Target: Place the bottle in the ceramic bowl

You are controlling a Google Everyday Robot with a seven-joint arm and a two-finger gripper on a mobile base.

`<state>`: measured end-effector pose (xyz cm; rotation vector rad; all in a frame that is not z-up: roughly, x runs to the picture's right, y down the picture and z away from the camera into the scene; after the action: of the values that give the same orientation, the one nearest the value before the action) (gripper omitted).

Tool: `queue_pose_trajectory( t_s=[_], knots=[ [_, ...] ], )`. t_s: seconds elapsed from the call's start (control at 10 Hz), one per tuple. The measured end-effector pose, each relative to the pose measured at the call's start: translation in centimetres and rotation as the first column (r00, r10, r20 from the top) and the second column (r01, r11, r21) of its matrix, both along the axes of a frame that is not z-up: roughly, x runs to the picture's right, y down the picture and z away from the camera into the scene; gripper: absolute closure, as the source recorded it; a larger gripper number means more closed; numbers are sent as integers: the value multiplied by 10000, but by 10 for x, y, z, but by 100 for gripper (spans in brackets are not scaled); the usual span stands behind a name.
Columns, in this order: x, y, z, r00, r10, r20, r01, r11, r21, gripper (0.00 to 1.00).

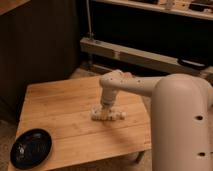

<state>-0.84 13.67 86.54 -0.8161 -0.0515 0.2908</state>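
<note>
The bottle (118,116) is a small whitish object lying on its side near the middle of the wooden table (60,107). My gripper (106,112) points straight down onto the bottle's middle, so only the two ends of the bottle show beside it. The ceramic bowl (31,148) is black, shallow and glossy. It sits at the table's front left corner, well to the left of the gripper and nearer the camera. Nothing lies in the bowl.
My white arm's bulky link (182,125) fills the right foreground and hides the table's right side. A low metal rail (130,55) runs behind the table in front of dark shelving. The table's front edge (100,156) drops to the floor.
</note>
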Motion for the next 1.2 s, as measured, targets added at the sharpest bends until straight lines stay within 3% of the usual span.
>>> queue_pose_trajectory(
  t_s=[0.1, 0.3, 0.4, 0.6, 0.8, 1.0, 1.1, 1.2],
  knots=[
    [-10, -4, 1, 9999, -82, 151, 85, 9998, -182, 74],
    [-32, -12, 4, 9985, -251, 486, 267, 9991, -322, 90],
    [-43, -16, 6, 9968, -383, 698, 410, 9985, -366, 94],
    [-99, -29, 14, 9851, -757, 1542, 850, 9948, -552, 95],
    [-149, -51, 15, 9663, -751, 2461, 910, 9944, -539, 95],
    [-199, -73, -6, 9298, -885, 3573, 1124, 9926, -464, 95],
    [-231, -90, -35, 8883, -1092, 4460, 1412, 9892, -390, 95],
    [-248, -98, -54, 8585, -1204, 4985, 1603, 9863, -380, 95]
  ],
)
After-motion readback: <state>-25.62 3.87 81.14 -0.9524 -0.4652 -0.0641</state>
